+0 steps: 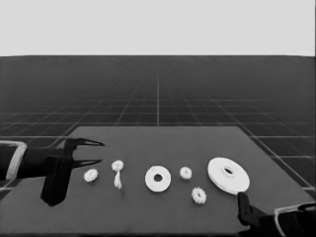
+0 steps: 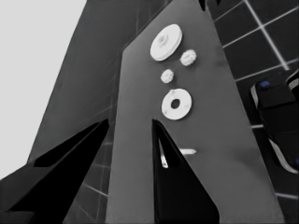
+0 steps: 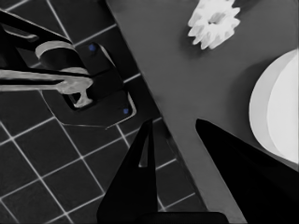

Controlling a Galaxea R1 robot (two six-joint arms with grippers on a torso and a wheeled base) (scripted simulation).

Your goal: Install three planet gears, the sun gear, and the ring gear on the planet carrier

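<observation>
the right gripper (image 1: 243, 205) sits parked at the table's near right corner, by the table (image 1: 163, 212) edge; in its wrist view its two fingers (image 3: 233, 154) stand apart with nothing between them, and a gear (image 3: 214, 22) and the rim of the larger round part (image 3: 275, 112) lie beyond them.

nearest of the parts, right of centre, lies one gear (image 1: 198, 195). a little farther back, at about the table's middle, the smaller round part (image 1: 158, 178) lies flat with its dark hole showing, nothing on it. just right of it and apart is a second gear (image 1: 185, 172). farther right the larger round part (image 1: 228, 175) lies on the table, well apart from the smaller one.

left of centre lies the sun gear (image 1: 117, 173), a slim stemmed piece, and left of that a third gear (image 1: 91, 175), near the left gripper (image 1: 96, 152) but not touching it.

the left gripper hangs over the table's left end, fingers (image 2: 70, 177) spread wide and empty; its wrist view looks along the table to the two round parts (image 2: 176, 103) (image 2: 165, 42) and two gears (image 2: 167, 76) (image 2: 188, 58).
</observation>
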